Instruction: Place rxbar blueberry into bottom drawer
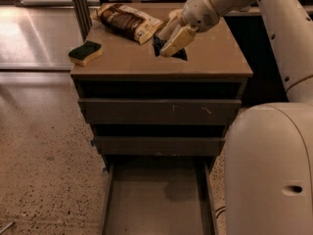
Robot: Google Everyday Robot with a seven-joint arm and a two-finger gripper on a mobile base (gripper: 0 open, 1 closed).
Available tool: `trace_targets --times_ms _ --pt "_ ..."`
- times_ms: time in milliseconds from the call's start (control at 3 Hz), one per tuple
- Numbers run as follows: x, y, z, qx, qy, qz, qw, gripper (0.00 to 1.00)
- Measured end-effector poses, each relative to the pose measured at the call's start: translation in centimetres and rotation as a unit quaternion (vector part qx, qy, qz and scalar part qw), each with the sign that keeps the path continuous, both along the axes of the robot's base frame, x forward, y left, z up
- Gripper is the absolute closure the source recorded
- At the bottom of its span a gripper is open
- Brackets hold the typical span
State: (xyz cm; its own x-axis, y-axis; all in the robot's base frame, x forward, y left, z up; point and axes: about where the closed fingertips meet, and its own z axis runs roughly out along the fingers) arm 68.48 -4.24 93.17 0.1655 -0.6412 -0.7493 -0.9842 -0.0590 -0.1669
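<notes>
Cabinet top (212,58): gripper (166,46) near back edge, jaws clamped on rxbar blueberry (157,42).
Progress: bottom drawer (146,209) open; transfer remains.

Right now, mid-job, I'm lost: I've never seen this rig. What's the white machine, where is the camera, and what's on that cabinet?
There is one camera, and it looks down at the front of a cabinet. The big white shape at lower right is the near part of the robot's arm. The rest of the arm reaches in from the upper right. The arm ends in the end effector, which is low over the cabinet top, right at the rxbar blueberry, the small dark blue bar. I cannot tell whether the bar is gripped yet.

Also on top are a brown-and-cream snack bag at the back and a green-and-yellow sponge at the left edge. Below, the two upper drawers are closed. The bottom drawer is pulled open, and that is where the bar goes.
</notes>
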Motion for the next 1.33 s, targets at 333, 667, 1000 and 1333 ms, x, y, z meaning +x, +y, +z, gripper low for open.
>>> trace_targets --times_ms 333,667,1000,1333 --pt "-2.9 -0.1 0.2 -0.001 0.005 0.027 0.9996 1.00" --pt "-7.1 0.3 0.8 0.001 0.018 0.058 0.9981 1.00" --pt "-11.4 1.2 1.3 -0.013 0.014 0.085 0.9962 1.00" --pt "-14.6 2.9 -1.6 -0.025 0.044 0.112 0.9924 1.00"
